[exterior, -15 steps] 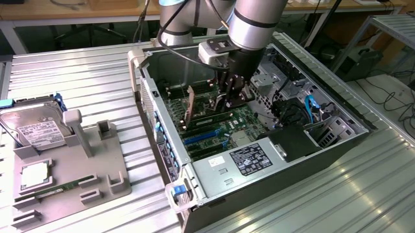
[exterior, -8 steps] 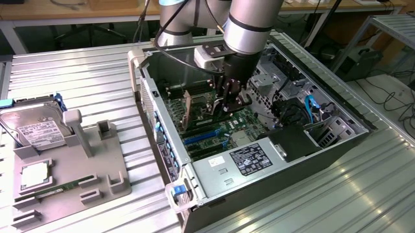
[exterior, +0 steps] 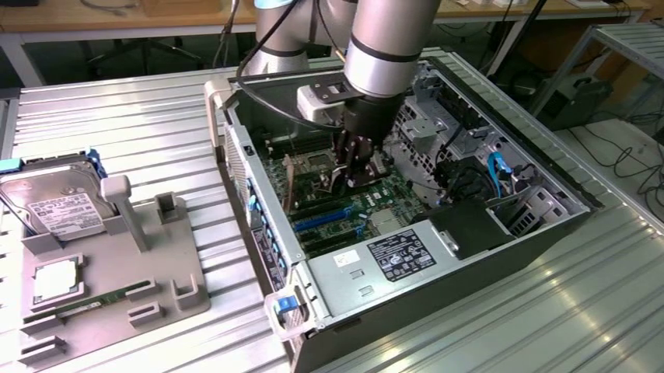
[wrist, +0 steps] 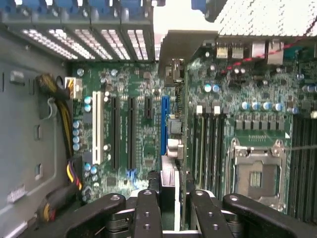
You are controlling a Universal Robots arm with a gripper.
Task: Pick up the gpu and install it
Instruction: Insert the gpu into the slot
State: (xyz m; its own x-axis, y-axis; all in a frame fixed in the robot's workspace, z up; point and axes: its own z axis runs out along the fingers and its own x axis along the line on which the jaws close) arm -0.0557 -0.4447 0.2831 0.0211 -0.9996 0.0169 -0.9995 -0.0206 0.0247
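Inside the open computer case, the claw grips the gpu edge-on above the motherboard.

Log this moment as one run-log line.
stage: gpu install | gripper: shut on gpu | gpu: edge-on inside computer case, above motherboard near blue slot | seated: cannot tell

- The gpu is seen edge-on between the fingers; its fan face is hidden.
- The fingers' bases are cut off by the picture's edge.

Labels on the hard drive and power supply carry print too small to read.
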